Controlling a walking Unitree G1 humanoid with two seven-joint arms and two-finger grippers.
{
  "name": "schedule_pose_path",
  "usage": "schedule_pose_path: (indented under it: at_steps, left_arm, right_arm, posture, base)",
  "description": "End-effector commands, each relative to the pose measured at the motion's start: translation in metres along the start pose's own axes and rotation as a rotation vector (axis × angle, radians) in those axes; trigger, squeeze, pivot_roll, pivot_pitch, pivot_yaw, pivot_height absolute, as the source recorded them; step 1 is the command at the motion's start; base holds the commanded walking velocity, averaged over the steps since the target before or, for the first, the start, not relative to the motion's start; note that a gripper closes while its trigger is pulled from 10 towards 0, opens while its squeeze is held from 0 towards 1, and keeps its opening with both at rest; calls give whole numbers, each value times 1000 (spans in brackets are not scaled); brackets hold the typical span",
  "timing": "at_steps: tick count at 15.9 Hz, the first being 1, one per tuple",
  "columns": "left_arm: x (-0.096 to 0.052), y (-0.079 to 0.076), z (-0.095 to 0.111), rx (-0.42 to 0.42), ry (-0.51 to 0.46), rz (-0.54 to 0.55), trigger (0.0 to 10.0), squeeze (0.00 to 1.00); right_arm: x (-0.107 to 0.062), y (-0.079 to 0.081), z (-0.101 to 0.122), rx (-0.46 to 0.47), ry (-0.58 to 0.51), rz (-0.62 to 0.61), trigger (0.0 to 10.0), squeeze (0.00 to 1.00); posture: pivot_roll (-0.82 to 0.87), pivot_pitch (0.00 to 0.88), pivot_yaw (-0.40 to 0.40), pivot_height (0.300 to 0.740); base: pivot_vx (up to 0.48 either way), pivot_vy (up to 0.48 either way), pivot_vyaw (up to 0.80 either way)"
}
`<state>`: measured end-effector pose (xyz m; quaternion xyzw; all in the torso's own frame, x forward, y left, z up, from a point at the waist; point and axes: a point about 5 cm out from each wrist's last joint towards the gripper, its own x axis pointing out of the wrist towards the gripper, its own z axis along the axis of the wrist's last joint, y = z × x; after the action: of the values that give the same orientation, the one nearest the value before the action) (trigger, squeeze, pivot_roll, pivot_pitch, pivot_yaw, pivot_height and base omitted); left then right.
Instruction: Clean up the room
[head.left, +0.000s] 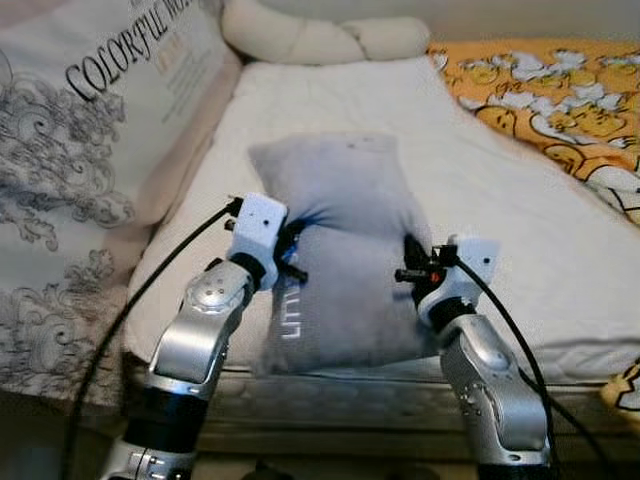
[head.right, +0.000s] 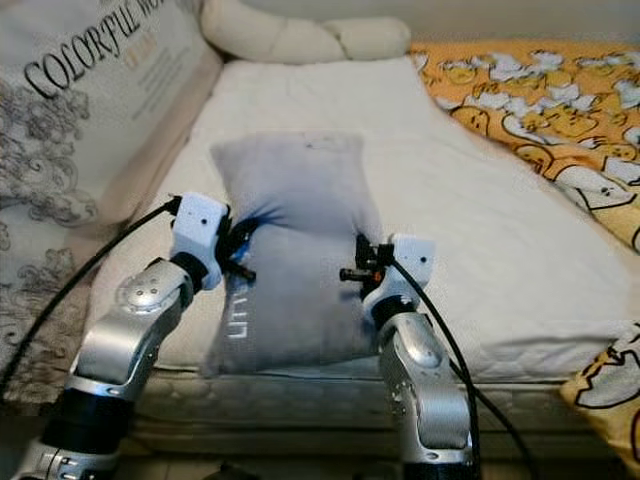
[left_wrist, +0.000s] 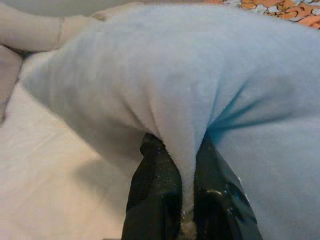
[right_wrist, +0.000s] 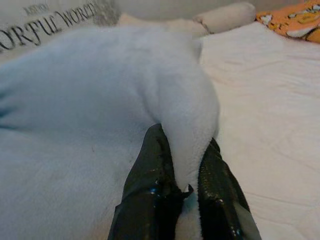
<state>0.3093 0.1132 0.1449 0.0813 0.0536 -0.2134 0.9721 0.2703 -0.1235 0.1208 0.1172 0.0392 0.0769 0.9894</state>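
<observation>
At centre frame, near the white mattress's (head.left: 520, 230) front edge, the soft grey fleece pillow (head.left: 335, 240) is pinched at both sides, left hand (head.left: 290, 250) and right hand (head.left: 412, 262) clamped on plush folds — lift evenly together or it sags.

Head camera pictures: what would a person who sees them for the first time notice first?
First the grey pillow, held up near the front edge of the white mattress, pinched from both sides: the left hand and the right hand are each closed on a fold of its fabric. Next, the orange cartoon-print blanket on the far right of the bed, and the large cushion printed with "COLORFUL" leaning along the left side.
</observation>
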Motion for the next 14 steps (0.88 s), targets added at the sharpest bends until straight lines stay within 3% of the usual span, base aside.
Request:
schedule_pose_path:
  at_steps: [1, 14]
  left_arm:
    - [-1, 10, 8, 17, -31, 65, 10000, 0]
    - [-2, 12, 8, 39, -41, 77, 10000, 0]
  right_arm:
    - [-2, -10, 6, -8, -32, -54, 10000, 0]
    - [3, -8, 4, -18, -5, -28, 10000, 0]
  posture:
    - [-120, 0, 70, 740]
    - [-113, 0, 46, 740]
  base:
    - [0, 307, 0]
    - [0, 285, 0]
